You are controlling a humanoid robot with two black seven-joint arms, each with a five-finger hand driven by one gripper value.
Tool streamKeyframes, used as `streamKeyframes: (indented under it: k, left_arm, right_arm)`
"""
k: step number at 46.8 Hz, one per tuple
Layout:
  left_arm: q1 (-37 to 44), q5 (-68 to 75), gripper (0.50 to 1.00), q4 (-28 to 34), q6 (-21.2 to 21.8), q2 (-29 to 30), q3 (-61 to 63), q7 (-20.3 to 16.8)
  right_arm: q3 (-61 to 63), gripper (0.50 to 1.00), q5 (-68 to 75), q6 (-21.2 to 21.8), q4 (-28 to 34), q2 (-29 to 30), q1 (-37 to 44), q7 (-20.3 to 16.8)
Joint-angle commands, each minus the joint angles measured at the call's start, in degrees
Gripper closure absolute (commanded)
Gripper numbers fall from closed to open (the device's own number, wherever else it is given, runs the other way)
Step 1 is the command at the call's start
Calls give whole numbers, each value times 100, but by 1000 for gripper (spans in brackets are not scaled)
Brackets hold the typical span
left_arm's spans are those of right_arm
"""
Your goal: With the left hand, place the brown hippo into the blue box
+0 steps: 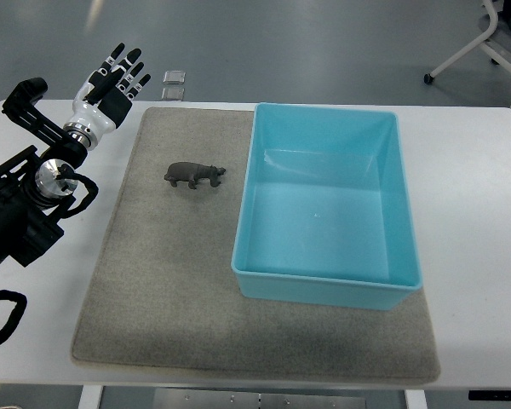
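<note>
A small brown hippo [193, 175] stands on the grey mat [162, 281], its head pointing right toward the blue box [409, 256]. The box sits on the mat's right half and holds nothing. My left hand [115, 81] hovers at the far left corner of the table, up and to the left of the hippo, with fingers spread and nothing in them. Its arm comes in from the left edge. The right arm does not show.
The white table [477, 213] carries the mat. Two small clear squares [173, 83] lie at the table's far edge just beyond the mat. An office chair base [485, 47] stands on the floor at top right.
</note>
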Motion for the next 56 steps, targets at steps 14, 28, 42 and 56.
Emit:
streamKeyframes:
  k: [14,28,42,56]
  left_arm:
    - [1,0,504,-10,0,-10,0,-8]
    - [1,-9,504,-18,9,-10,0,-8]
    - [-25,0,504,-10,229,-1,9,1]
    - [1,9,504,-45,229,-10,9,1]
  right_arm:
    - [0,564,0,0,0,0,0,0]
    - [0,564,0,0,0,0,0,0]
    - [0,564,0,0,0,0,0,0]
    - [0,564,0,0,0,0,0,0]
